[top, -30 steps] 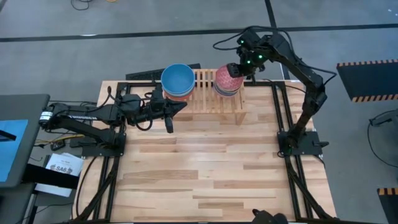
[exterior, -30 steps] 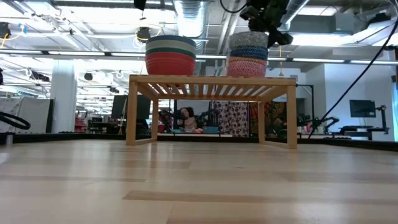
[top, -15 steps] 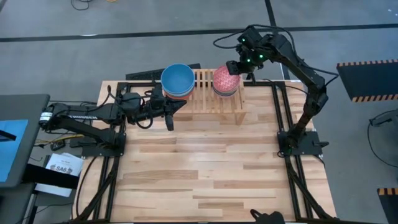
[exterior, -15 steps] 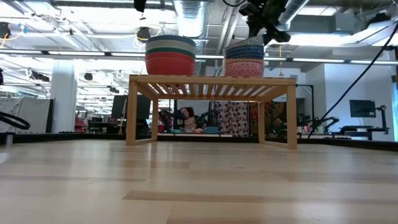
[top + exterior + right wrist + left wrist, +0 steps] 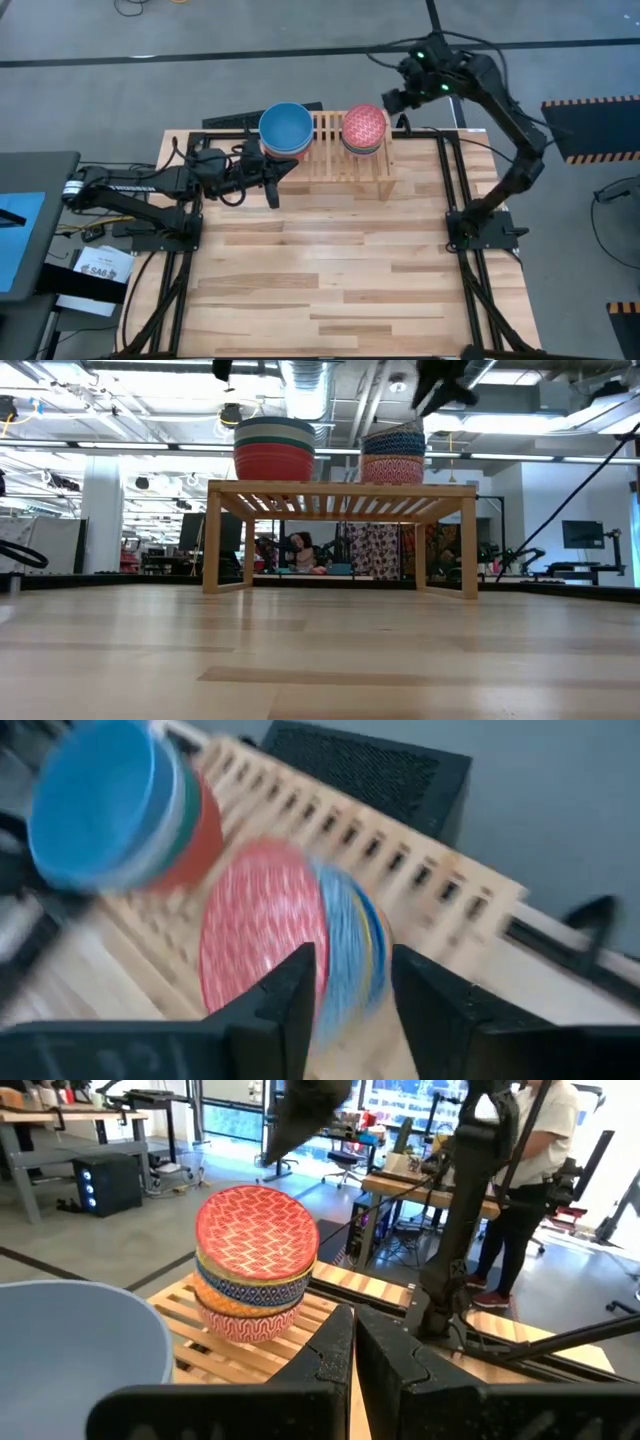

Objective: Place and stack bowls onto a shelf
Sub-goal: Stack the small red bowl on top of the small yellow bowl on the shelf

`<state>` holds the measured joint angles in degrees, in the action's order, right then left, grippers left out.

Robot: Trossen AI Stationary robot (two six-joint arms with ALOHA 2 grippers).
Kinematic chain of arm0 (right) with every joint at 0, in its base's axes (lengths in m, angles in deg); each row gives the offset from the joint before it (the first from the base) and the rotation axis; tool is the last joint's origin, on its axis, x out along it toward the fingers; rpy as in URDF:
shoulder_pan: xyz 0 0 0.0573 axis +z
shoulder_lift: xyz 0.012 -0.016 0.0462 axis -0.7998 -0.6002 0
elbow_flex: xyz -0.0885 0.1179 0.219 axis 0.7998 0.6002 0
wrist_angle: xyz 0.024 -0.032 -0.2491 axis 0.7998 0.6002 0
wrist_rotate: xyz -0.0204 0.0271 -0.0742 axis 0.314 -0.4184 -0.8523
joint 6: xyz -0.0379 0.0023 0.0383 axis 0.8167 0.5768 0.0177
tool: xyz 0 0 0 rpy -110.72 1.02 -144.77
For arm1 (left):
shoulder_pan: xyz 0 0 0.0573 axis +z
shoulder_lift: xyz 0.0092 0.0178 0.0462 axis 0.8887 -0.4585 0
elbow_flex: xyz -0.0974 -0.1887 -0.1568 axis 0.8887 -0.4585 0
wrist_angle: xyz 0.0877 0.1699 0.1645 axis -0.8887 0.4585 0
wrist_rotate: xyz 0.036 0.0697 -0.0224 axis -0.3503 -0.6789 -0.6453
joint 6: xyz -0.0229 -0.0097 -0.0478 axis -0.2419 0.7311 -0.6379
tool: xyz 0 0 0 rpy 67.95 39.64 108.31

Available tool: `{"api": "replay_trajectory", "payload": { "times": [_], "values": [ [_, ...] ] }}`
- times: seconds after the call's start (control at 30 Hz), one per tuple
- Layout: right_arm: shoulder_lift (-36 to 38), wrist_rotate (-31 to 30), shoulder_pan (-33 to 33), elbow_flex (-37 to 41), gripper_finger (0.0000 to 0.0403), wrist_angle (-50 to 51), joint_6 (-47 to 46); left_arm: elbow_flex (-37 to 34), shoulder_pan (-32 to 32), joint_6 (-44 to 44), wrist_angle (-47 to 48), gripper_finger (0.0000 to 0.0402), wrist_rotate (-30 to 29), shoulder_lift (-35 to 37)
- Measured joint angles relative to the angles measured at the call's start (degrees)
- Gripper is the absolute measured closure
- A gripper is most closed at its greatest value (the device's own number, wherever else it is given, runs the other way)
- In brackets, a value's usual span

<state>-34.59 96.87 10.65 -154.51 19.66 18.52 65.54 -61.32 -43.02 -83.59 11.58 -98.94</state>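
Overhead, the shelf [image 5: 335, 150] stands at the far edge of the plank table [image 5: 330, 280], and everything is placed from it. On its left end sits a stack of plain bowls [image 5: 285, 130] topped by a light blue one; on its right end sits a stack of patterned bowls [image 5: 364, 130] with a red patterned one uppermost. The right gripper [image 5: 398, 100] hangs just beyond the shelf's right end, apart from the patterned stack, with nothing between its fingers. The left gripper [image 5: 272, 180] hangs high just in front of the shelf's left end, clenched on nothing.

From table height, the shelf [image 5: 340, 490] carries both stacks on its slatted top: the plain bowls [image 5: 274, 448] above its left legs, the patterned bowls [image 5: 392, 452] right of its middle. A dark blurred arm part [image 5: 440, 380] shows above the patterned stack, clear of it.

Past the left wrist, the closed fingers [image 5: 330, 1370] meet in front of the shelf [image 5: 250, 1350]; the patterned stack [image 5: 255, 1265] rests on its slats, the light blue rim [image 5: 80, 1340] is nearer, and a person [image 5: 530, 1170] stands beyond the table.

Past the right wrist, the fingers [image 5: 290, 1010] stand parted and empty over the shelf [image 5: 400, 860], with both stacks, the patterned [image 5: 285, 945] and the plain [image 5: 115, 810], on its slats.
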Motion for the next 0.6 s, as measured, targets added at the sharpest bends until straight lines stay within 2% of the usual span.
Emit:
{"api": "replay_trajectory", "payload": {
  "times": [0.13, 0.27, 0.47, 0.6],
  "values": [
    [5.1, -4.89, 2.89, 1.8, 0.03, 4.03, 5.77, -0.05, 0.0, 0.82, 0.89, 0.0401, -0.5, 1.26],
    [14.88, -5.78, 3.62, 13.15, 0.0383, -0.32, 6.21, -0.05, 0.0, 0.51, 1.07, 0.0401, -2.39, 2.74],
    [33.92, -5.91, 4.67, 39.88, 0.0378, -23.15, -0.5, -0.03, 0.0, 0.45, 0.31, 0.0401, -3.06, 4.17],
    [40.49, -5.77, 7.21, 53.81, 0.0386, -41.48, -6.67, -0.03, 0.56, 0.42, -0.17, 0.0401, -2.86, 4.75]
  ]
}}
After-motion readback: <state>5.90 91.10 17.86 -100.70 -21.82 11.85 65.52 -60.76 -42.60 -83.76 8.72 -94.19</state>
